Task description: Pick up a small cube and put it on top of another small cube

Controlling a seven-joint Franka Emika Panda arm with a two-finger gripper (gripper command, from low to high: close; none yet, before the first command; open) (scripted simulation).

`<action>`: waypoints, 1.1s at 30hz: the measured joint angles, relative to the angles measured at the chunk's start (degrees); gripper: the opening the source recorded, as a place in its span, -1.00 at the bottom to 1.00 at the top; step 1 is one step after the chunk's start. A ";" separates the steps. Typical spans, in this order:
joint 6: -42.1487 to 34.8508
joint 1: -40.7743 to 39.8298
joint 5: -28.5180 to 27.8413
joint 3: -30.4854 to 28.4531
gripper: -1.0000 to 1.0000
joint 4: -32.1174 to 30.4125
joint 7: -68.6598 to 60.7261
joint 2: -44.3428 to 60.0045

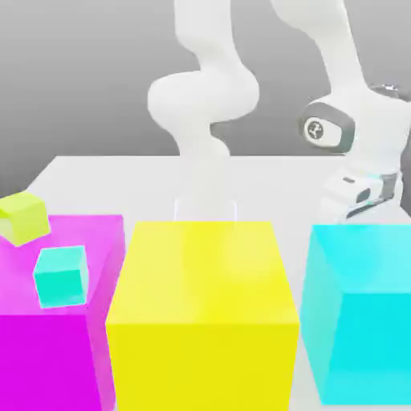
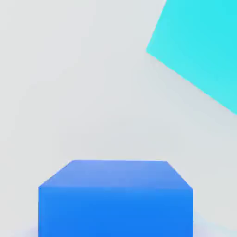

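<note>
We see the small blue cube (image 2: 115,196) low-centre in the hand view, right under the hand, on the desk (image 2: 83,92) beside the big cyan block (image 2: 203,51). Fingers read fully closed; likely clamped on it, though we can't confirm. Teal cube (image 1: 61,275) sits frame-left, well apart.

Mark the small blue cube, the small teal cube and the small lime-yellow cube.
small blue cube (image 2: 115,203): hand view, on its front face.
small teal cube (image 1: 61,277): exterior view, on its front face.
small lime-yellow cube (image 1: 24,217): exterior view, centre of the cube.
</note>
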 joint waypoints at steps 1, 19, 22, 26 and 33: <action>-1.19 0.52 0.10 0.00 -1.00 0.51 -2.59 0.00; -22.16 4.93 -2.01 -0.86 -1.00 10.53 -48.44 0.03; -25.51 4.63 -3.17 -1.15 -1.00 12.41 -55.97 0.03; -29.97 4.52 -4.77 -1.84 -1.00 14.92 -65.96 0.04; -37.80 4.05 -7.63 -2.79 -1.00 19.33 -83.47 0.08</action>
